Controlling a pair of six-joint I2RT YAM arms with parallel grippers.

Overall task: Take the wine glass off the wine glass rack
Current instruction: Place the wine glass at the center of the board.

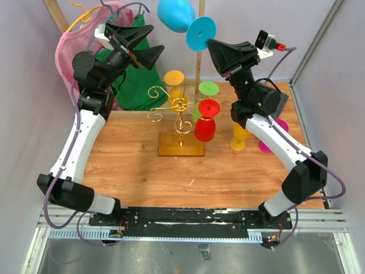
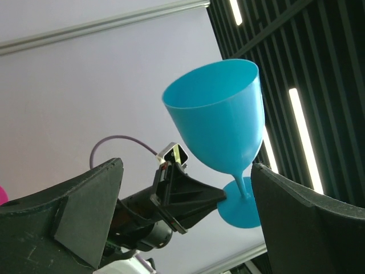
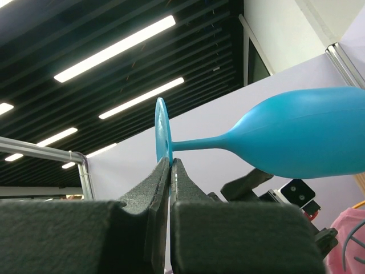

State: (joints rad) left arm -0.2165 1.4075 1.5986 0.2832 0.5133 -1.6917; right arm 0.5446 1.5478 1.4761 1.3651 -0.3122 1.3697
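Observation:
My right gripper (image 1: 210,43) is raised high at the back and shut on the foot rim of a blue wine glass (image 1: 175,14), which lies sideways in the air with its bowl pointing left. In the right wrist view the jaws (image 3: 171,162) pinch the thin disc of the foot and the blue wine glass (image 3: 308,134) stretches right. My left gripper (image 1: 149,43) stands open just left of the bowl, apart from it. Its wrist view shows the blue wine glass (image 2: 219,123) between its wide fingers (image 2: 85,217). The gold wine glass rack (image 1: 178,105) stands below on its wooden base.
On the rack hang a yellow glass (image 1: 174,79), a green glass (image 1: 209,88) and a red glass (image 1: 205,123). A yellow glass (image 1: 239,137) and a pink glass (image 1: 267,142) stand on the table by the right arm. Pink and green garments (image 1: 128,80) hang at the back left.

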